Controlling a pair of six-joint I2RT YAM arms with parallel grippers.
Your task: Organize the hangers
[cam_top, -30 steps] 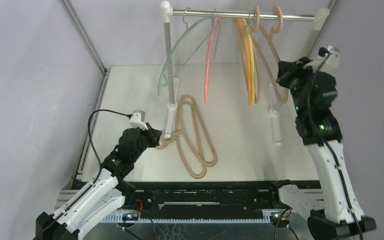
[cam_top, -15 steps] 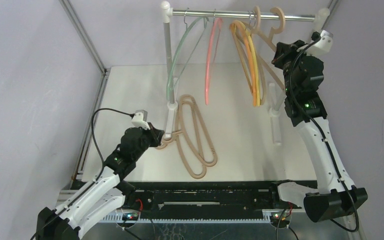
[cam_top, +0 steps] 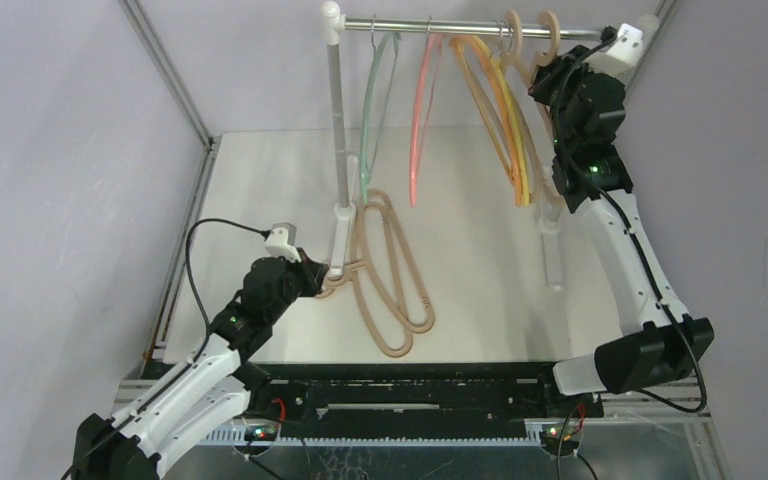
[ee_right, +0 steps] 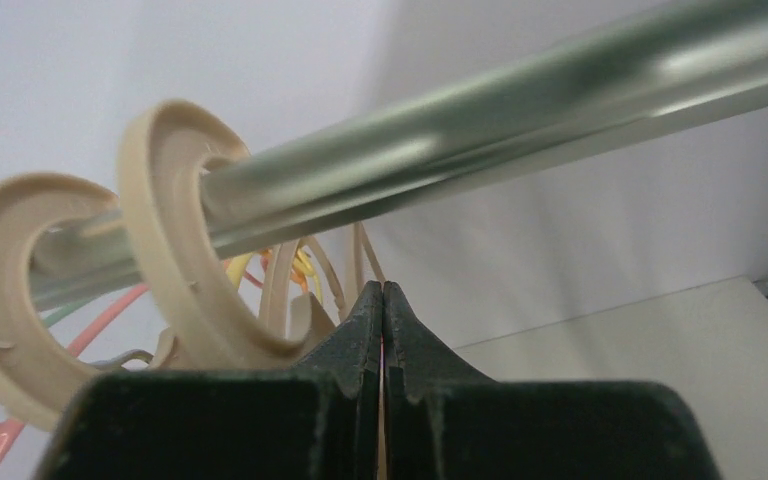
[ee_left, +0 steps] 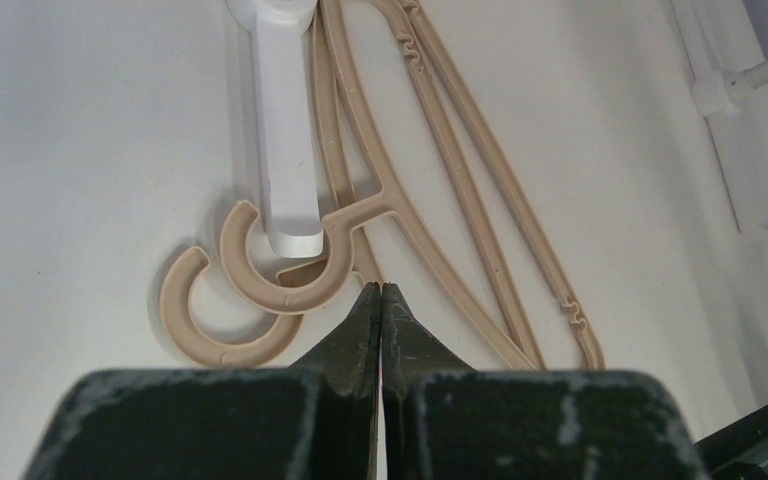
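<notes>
Left wrist, hangers [ee_left: 222,351] just ahead of tool [ee_left: 381,290]

The right arm [cam_top: 628,250] has swung up and back, and its base link has turned so that it sits further in from the near edge. The right gripper [cam_top: 545,76], which a second ago hung lower and out in front, is now up by the rail [cam_top: 410,26], just beside the two beige hooks [cam_top: 550,27], its jaws pressed together. The pale-green hanger [cam_top: 368,130], earlier flung out to the left, now hangs nearly straight down beside the upright post [cam_top: 337,120]. The orange and yellow hangers [cam_top: 510,120] have swung rightward, their lower ends nearer the arm.
</notes>
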